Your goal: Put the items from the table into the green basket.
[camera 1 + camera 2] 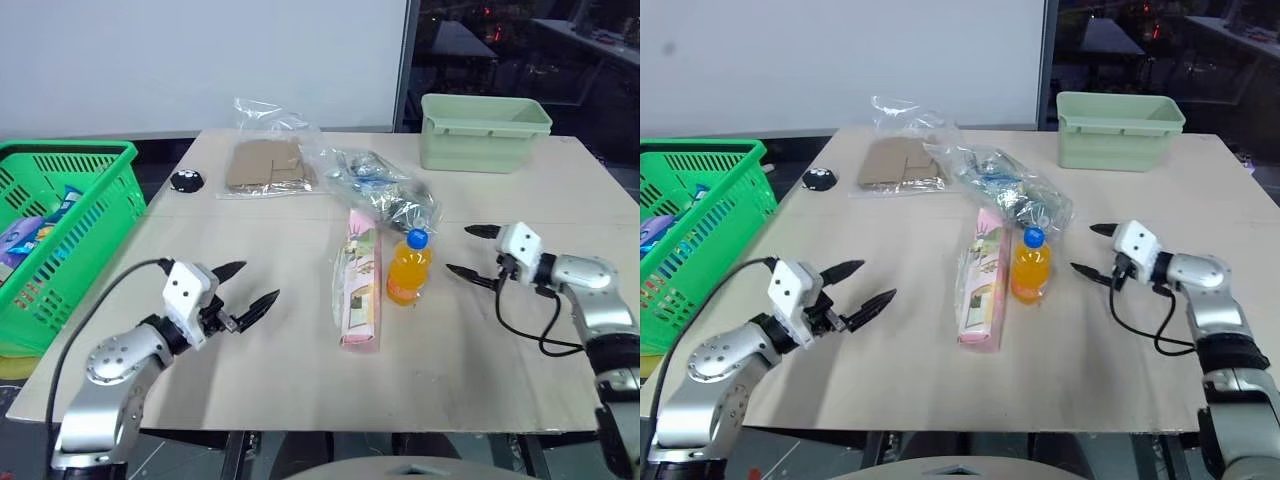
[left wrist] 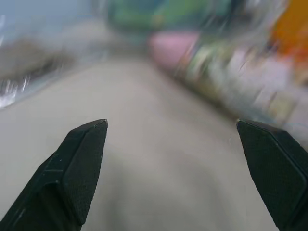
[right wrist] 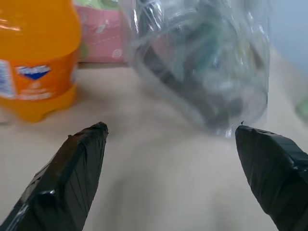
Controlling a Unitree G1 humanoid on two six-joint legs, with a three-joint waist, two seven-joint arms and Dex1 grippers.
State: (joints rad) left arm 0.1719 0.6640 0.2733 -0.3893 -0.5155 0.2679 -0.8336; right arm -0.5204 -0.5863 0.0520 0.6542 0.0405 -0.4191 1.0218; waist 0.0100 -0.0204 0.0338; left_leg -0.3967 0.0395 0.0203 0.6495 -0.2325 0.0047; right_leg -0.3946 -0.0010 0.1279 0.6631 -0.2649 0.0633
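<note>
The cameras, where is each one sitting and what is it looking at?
Left eye: on the head, looking down at the table; both arms show.
Right eye: beside it, same scene; both share the orange bottle.
Left wrist: on the left arm, looking past the open left end effector across the table to the pink packet.
Right wrist: past the open right end effector at the bottle and clear bag.

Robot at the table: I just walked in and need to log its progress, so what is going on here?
It is clearing the table into the green basket, which already holds a few packets. Nothing is held now. The right tool is open, just beside the orange-drink bottle and crinkly clear bag. The left tool is open above bare tabletop. The pink-and-green snack packet lies flat beside the bottle.
</note>
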